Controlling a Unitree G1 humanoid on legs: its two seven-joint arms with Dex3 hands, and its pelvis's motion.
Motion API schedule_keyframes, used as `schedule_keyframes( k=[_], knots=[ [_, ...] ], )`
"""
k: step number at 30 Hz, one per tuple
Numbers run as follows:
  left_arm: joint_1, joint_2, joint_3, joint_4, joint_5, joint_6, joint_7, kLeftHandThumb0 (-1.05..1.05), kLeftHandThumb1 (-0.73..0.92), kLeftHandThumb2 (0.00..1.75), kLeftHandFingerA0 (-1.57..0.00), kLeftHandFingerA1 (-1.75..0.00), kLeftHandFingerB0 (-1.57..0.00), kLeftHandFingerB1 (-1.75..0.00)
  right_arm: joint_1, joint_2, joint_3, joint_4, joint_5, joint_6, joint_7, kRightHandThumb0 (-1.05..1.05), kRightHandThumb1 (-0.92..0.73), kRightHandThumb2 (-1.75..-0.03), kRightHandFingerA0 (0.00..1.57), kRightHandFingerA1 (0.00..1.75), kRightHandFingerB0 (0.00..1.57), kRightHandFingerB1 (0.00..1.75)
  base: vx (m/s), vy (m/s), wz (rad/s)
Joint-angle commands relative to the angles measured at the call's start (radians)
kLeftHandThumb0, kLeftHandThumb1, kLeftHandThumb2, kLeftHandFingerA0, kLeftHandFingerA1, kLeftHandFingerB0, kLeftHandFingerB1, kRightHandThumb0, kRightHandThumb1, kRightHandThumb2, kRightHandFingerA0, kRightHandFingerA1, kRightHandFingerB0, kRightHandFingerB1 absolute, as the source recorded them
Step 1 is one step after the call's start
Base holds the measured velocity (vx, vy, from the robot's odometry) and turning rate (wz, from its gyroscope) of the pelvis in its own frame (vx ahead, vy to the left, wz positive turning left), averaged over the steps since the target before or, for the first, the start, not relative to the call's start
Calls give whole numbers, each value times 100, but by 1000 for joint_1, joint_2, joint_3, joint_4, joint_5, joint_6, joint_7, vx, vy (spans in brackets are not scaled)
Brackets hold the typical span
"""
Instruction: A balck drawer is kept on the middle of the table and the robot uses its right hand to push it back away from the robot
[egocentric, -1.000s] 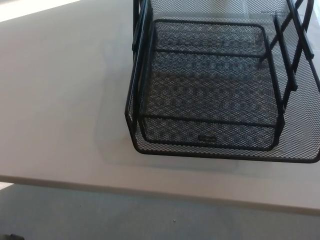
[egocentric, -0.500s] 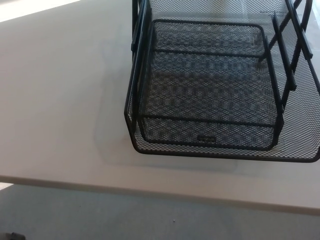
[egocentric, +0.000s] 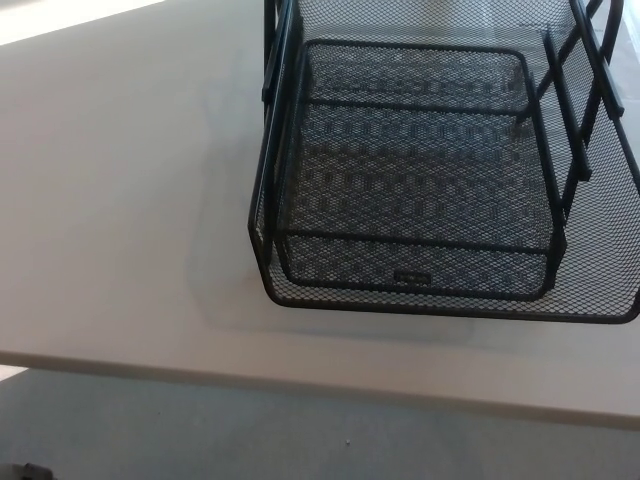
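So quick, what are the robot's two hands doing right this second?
Left hand: not in view.
Right hand: not in view.
Only the black mesh drawer on the table shows, with nothing touching it.

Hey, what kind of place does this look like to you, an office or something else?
Probably an office or a lab workspace, though little of the room shows. A black wire-mesh drawer of the desk-organiser kind sits on a plain pale table, and grey floor shows below the table's near edge. Neither robot hand is in view.
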Motion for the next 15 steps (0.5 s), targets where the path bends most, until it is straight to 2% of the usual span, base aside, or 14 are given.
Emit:
schedule_keyframes(
  k=[1, 15],
  knots=[
    [-1, 28, 8, 10, 7, -25, -18, -56, 71, 63, -48, -39, -34, -34, 317, -263, -104, -811, 315, -48, 287, -55, -77, -64, 47, 38, 37, 34, 0, 0, 0],
    [4, 26, 10, 6, 5, -28, -14, -54, 74, 62, -51, -40, -35, -34, 240, -294, -66, -1067, 398, 57, 343, -51, -78, -64, 47, 40, 38, 36, 0, 0, 0]
  ],
)
